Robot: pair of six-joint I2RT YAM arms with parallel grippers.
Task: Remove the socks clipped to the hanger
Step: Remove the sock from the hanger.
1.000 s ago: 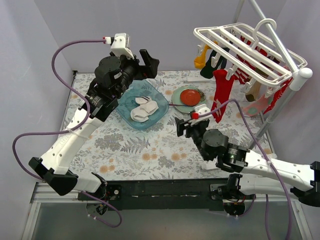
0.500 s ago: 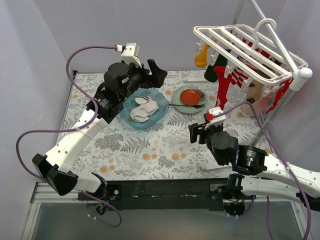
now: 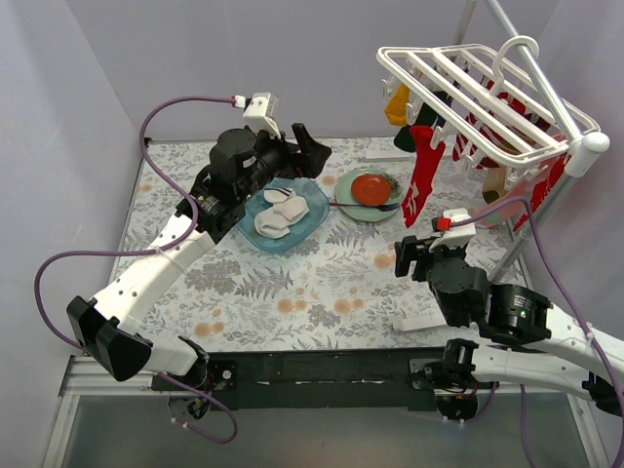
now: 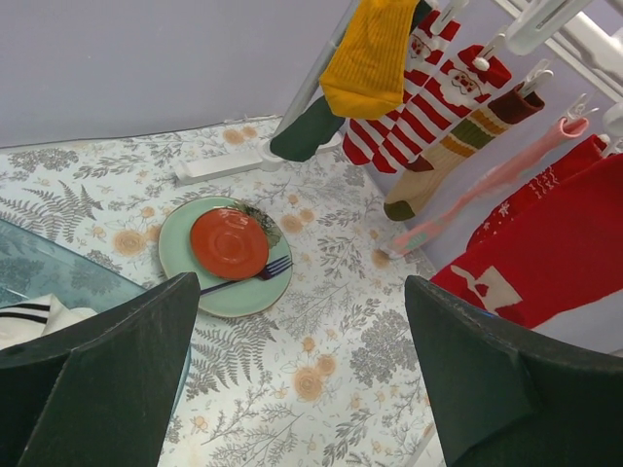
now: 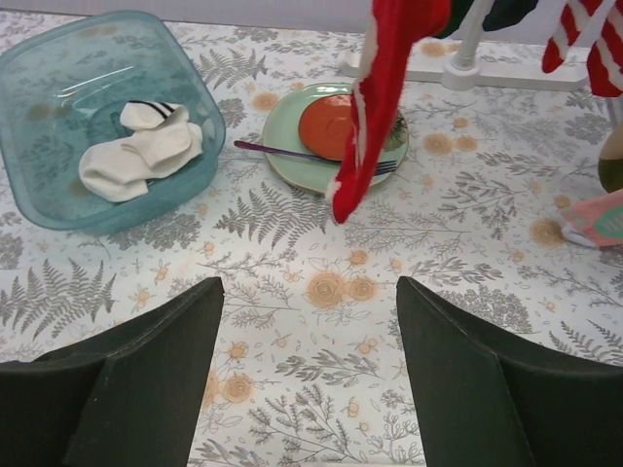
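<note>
Both arms have shifted rightward toward the rack since the earlier view, the left one sinking over the tub and the right one sliding along the near side.

Left gripper (image 3: pixel 304 146): fingers spread wide, nothing between them; it hovers above the far rim of the blue tub (image 3: pixel 314 191), facing the rack. White socks (image 3: pixel 276 214) lie in the tub. Just right of it sits a green plate (image 3: pixel 343 192) with a red disc (image 3: pixel 371 188) and a fork (image 5: pixel 292 153).

Socks: all those left to do hang from the clips of the hanger (image 3: pixel 478 93), raised over the right rear corner. In the left wrist view they read mustard sock (image 4: pixel 370 53), dark sock (image 4: pixel 307 131), striped socks (image 4: pixel 414 122), pink sock (image 4: pixel 487 185). The red sock (image 3: pixel 421 175) dangles lowest, its toe above the plate's right edge.

Handling, as judged: light, limp fabric that gives no resistance. The hold is at the clip, so a grip on the leg just under the clip and a downward pull should free it. The hanger looks light and hangs by its hook; expect it to tilt and swing.

Right gripper (image 3: pixel 414 255): fingers apart, empty, high over the table near the red sock's toe.

Surface: floral tablecloth (image 3: pixel 292 283), flat and matte. Pale walls close in on three sides, and the stand pole (image 3: pixel 531 224) limits room on the right.
</note>
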